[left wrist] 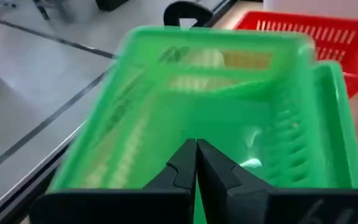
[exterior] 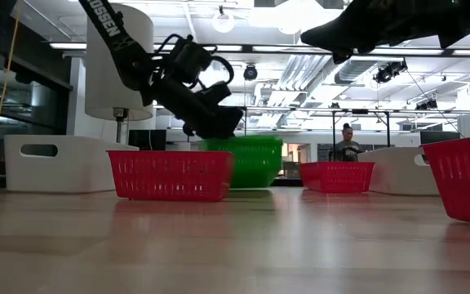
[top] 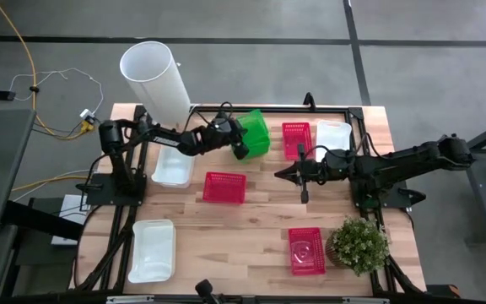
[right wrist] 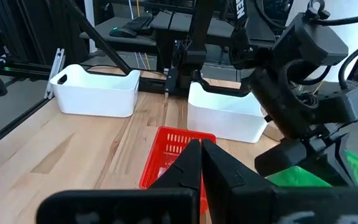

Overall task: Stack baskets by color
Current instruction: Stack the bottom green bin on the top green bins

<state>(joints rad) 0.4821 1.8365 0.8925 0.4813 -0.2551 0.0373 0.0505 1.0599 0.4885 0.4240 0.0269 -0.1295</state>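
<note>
A bright green basket stands tipped at the table's far edge, nested in another green one. My left gripper reaches it from the left and is shut at its near wall. Red baskets lie at mid-table, at the far side and near the front. White baskets sit under the left arm, at the far right and at the front left. My right gripper hangs shut above mid-table, holding nothing. My left gripper pinches the upper green basket's near wall between its two fingers; a strip of green shows between them. The fingers slant down from the table's left side. The basket sits tilted inside the other green basket, its far side higher in the high view.
A tall white cylinder stands at the far left corner, close behind the left arm. A small potted plant sits at the front right beside the near red basket. Bare wood lies in the middle front of the table.
</note>
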